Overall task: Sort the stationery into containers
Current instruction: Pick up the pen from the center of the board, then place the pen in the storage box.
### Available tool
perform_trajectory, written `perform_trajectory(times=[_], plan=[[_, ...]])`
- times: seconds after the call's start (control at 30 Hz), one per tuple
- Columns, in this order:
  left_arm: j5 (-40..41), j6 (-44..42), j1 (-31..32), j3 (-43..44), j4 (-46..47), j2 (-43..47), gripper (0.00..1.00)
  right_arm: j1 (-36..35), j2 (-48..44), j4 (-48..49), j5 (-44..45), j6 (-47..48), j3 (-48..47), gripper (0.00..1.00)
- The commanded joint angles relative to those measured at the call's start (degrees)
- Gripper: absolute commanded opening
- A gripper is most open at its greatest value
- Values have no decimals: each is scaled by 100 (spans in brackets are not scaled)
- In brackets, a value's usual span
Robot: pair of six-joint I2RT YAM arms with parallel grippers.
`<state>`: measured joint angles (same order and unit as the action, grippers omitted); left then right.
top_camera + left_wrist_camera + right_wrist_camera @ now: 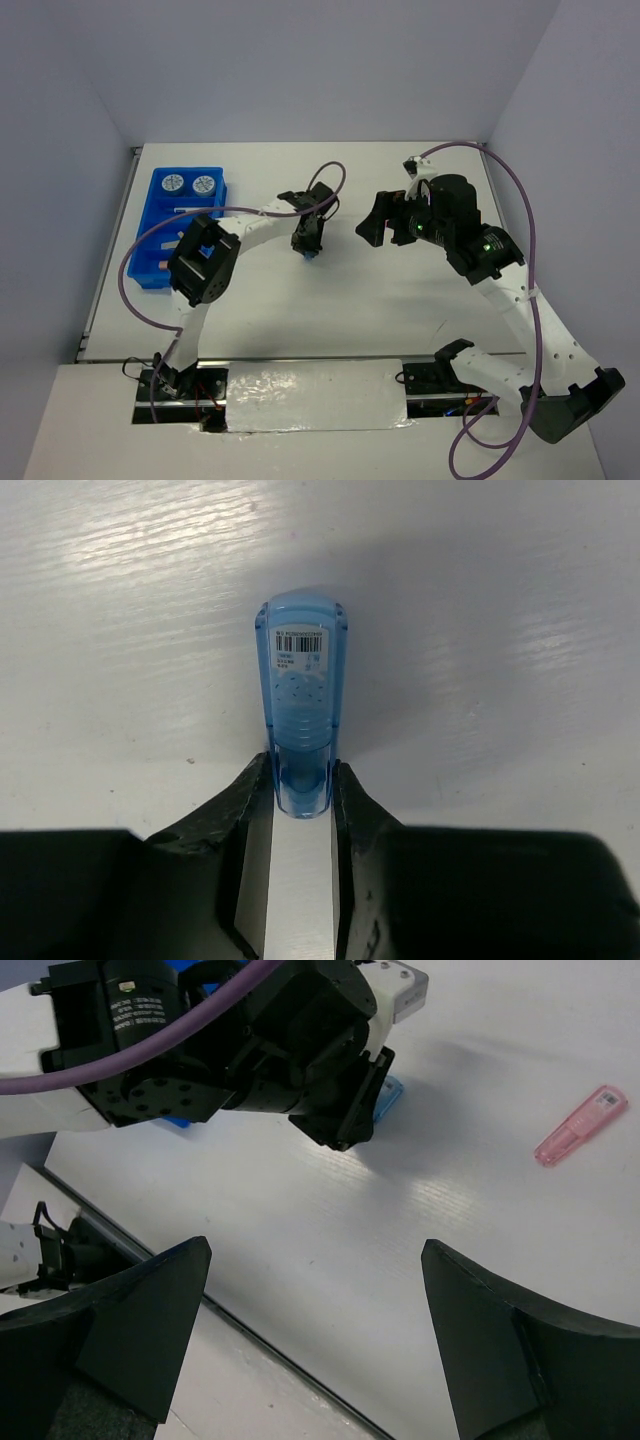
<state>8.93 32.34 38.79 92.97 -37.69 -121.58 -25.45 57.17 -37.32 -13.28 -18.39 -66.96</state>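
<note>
At mid-table, well apart from the blue tray (pixel 148 215), the left gripper (pixel 302 780) clamps the light-blue capsule (pixel 300 700) lying flat, the right gripper (pixel 315 1250) hanging wide open: the pick is in hand, and next it likely needs lifting and carrying over into that tray.

Table (pixel 350 320): tray (pixel 150 225), blue capsule (pixel 300 710), pink capsule (pixel 580 1126)

Bright, even overhead light; glare streaks the white worktop (pixel 120 560); shadows soft; the black right gripper (pixel 315 1250) looms slightly out of focus.
</note>
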Motion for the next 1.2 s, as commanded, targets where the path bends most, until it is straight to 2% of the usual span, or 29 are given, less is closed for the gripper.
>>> perform_trajectory(times=[0.0, 0.23, 0.4, 0.43, 0.53, 0.6, 0.67, 0.83, 0.93, 1.03, 1.07, 1.13, 1.17], plan=[[328, 377, -169, 2, -28, 713, 9, 49, -65, -3, -8, -7, -133, 94], [416, 1528, -1504, -919, 183, 2989, 0, 67, 22, 190, -201, -42, -1, 94], [84, 2592, -3199, -2492, 368, 4647, 0, 67, 207, 313, -430, -33, -54, 94], [39, 2724, -3732, -2746, 385, 4861, 0, 67, 268, 339, -456, -15, -72, 94], [-276, 3146, -4604, -3817, 561, 5626, 0, 76, 417, 339, -588, 46, -177, 94], [-400, 3322, -4836, -4110, 667, 6005, 0, 84, 523, 331, -649, 99, -265, 94], [-357, 3498, -4951, -4303, 483, 6023, 2, 76, 594, 357, -746, 134, -344, 94], [-673, 3876, -5074, -5024, 806, 6111, 7, 84, 857, 278, -878, 222, -511, 94], [-603, 3833, -5074, -5183, 983, 6181, 15, 93, 919, 252, -931, 275, -573, 94], [-506, 3841, -5091, -5157, 887, 6129, 29, 84, 954, 225, -948, 319, -599, 94], [-506, 3850, -5091, -5183, 895, 6137, 40, 84, 963, 225, -957, 327, -599, 94], [-480, 3885, -5091, -5218, 878, 6207, 51, 93, 980, 225, -966, 328, -599, 94], [-454, 3894, -5091, -5219, 852, 6251, 62, 84, 981, 234, -975, 319, -590, 94]])
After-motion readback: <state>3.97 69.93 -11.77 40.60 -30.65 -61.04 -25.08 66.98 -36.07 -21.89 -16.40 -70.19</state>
